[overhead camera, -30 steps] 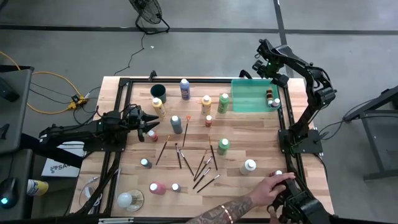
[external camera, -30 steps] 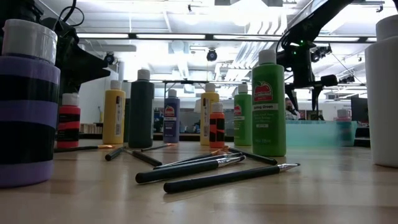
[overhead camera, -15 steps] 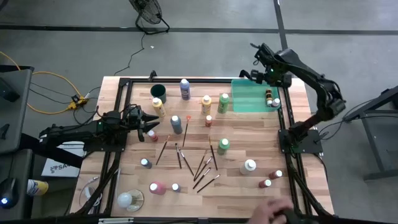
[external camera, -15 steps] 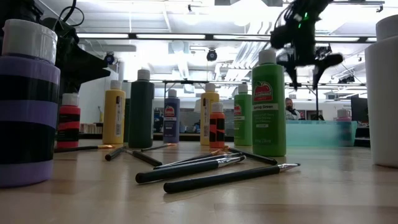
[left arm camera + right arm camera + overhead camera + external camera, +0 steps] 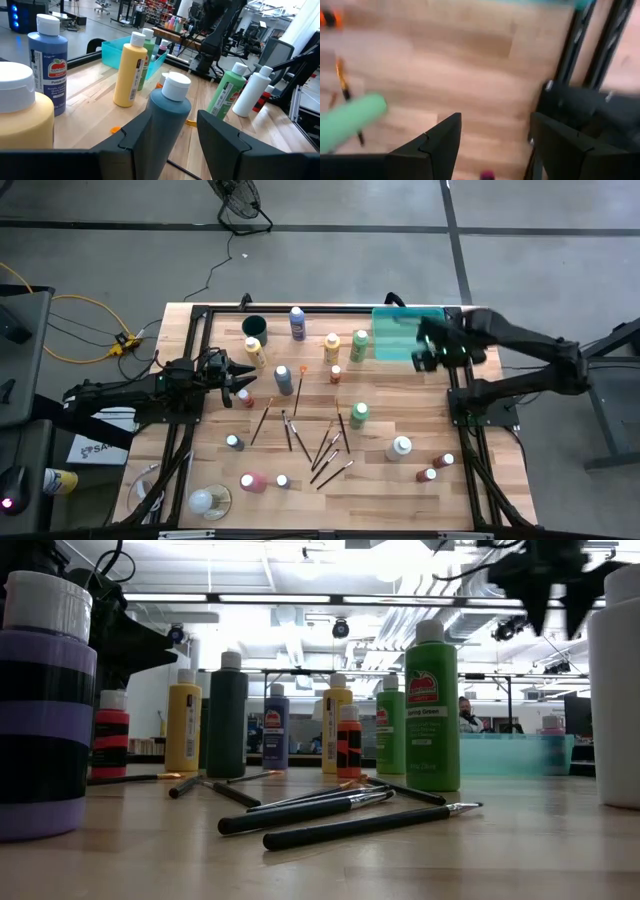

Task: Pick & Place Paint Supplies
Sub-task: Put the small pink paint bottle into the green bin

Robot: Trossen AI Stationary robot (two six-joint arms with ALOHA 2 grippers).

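2 empty open tools, left tool (image 5: 243,379), right tool (image 5: 428,352) above green tray (image 5: 395,333) rim

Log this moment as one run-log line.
left hand: open, beside teal bottle | right hand: open, empty, over green tray edge | brushes: untouched

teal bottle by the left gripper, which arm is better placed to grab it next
Left. The left gripper is open with the teal bottle right at its fingers. The right gripper is open too, but it hangs far across the table by the green tray.
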